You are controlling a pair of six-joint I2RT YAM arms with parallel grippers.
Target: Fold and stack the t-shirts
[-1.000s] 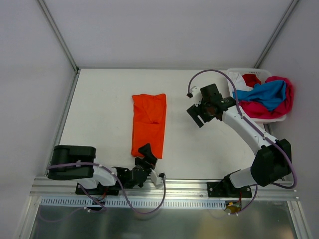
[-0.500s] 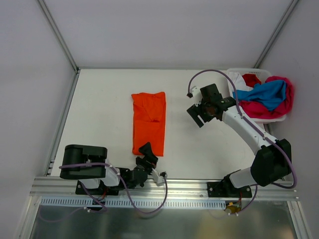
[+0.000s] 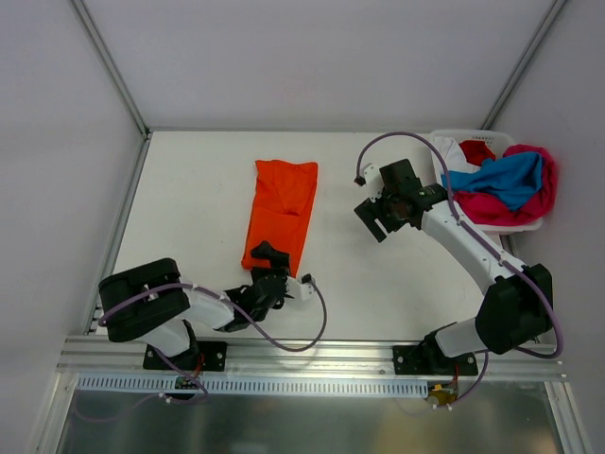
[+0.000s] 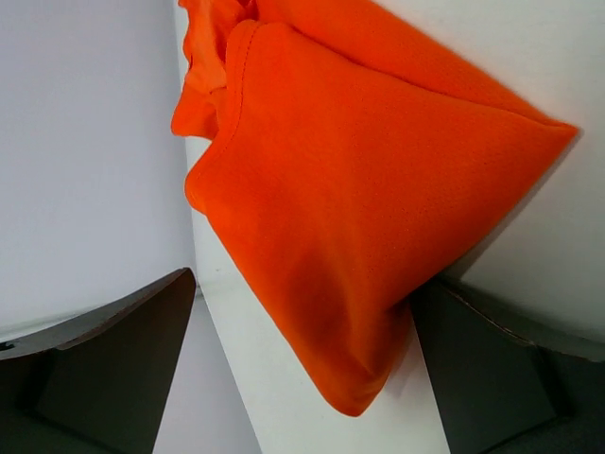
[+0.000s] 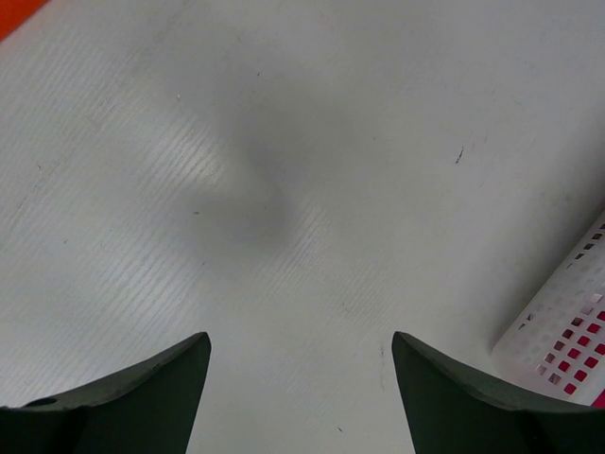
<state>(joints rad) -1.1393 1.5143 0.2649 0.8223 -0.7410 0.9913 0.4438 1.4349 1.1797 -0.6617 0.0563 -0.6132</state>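
Here, orange t-shirt (image 4: 350,208), near end inside the wide-spread left tool (image 4: 302,340).

**Colours on my screens**

I see one plain, vivid orange t-shirt (image 3: 281,213) with no print, lying on a matt white table (image 3: 189,189). The basket (image 3: 470,133) is white plastic. On my right wrist camera its grid of small square holes shows magenta and red through. Heaped in it are a bright blue shirt (image 3: 506,177), a magenta-pink shirt (image 3: 541,200), a red shirt (image 3: 480,149) and some white cloth (image 3: 454,151). My left arm (image 3: 203,307) and right arm (image 3: 463,241) are white and black, each with purple cables (image 3: 402,135).
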